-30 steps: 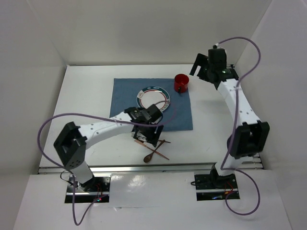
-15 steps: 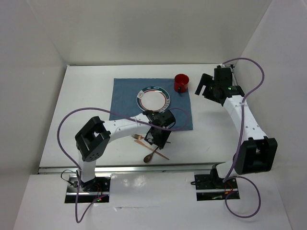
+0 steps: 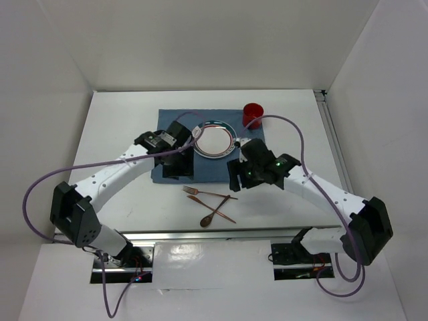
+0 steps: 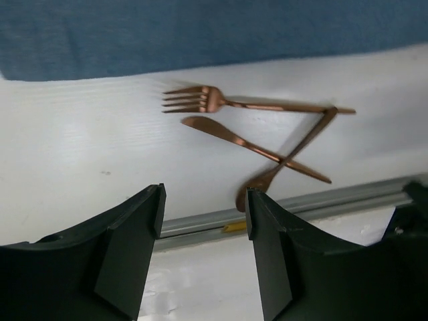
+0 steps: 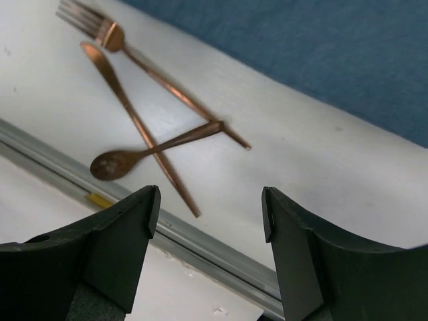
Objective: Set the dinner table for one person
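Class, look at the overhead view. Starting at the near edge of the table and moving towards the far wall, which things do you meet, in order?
Rail → spoon → fork → plate → cup. The knife crosses the spoon and the mat lies under the plate, so both are left out.

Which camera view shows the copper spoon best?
The right wrist view: the copper spoon lies whole and close, crossing the knife. In the left wrist view a finger of the left gripper hides part of its bowl. The top view shows it whole but small.
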### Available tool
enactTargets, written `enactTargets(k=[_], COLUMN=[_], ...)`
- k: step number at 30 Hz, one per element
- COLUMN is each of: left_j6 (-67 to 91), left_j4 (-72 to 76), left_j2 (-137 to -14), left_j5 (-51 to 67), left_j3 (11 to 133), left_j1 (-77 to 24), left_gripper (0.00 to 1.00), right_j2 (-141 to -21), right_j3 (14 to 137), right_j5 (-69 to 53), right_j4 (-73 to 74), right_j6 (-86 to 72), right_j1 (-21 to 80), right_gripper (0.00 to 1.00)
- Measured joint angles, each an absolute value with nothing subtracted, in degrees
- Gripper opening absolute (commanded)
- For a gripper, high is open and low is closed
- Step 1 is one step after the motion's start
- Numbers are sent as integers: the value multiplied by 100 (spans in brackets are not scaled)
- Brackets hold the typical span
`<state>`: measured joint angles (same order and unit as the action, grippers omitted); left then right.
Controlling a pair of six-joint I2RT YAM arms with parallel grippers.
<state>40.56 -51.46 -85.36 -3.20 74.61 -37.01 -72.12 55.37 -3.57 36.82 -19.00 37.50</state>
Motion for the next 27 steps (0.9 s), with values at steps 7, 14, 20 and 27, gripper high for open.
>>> enactTargets(k=[7, 14, 20, 27], left_j6=[4093, 4071, 4049, 4049], left_j4=[-5315, -5367, -5347, -5295], left_j2=[-8302, -7756, -7664, -7662], left_j5=[-270, -99, 56, 161], left_j3=[7155, 6794, 6683, 6650], left_j1=[-2672, -1977, -1802, -1721], left_gripper=[69, 69, 69, 69], right_j2=[-7824, -8407, -8420, -8444], right_j3=[5640, 5642, 5474, 5323], right_j5=[-285, 285, 939, 1227], right_j4=[3621, 3594, 3199, 2674], right_j6=[-1721, -1212, -458, 174], right_j1=[4827, 6143, 6584, 6573], right_gripper=[66, 65, 67, 65])
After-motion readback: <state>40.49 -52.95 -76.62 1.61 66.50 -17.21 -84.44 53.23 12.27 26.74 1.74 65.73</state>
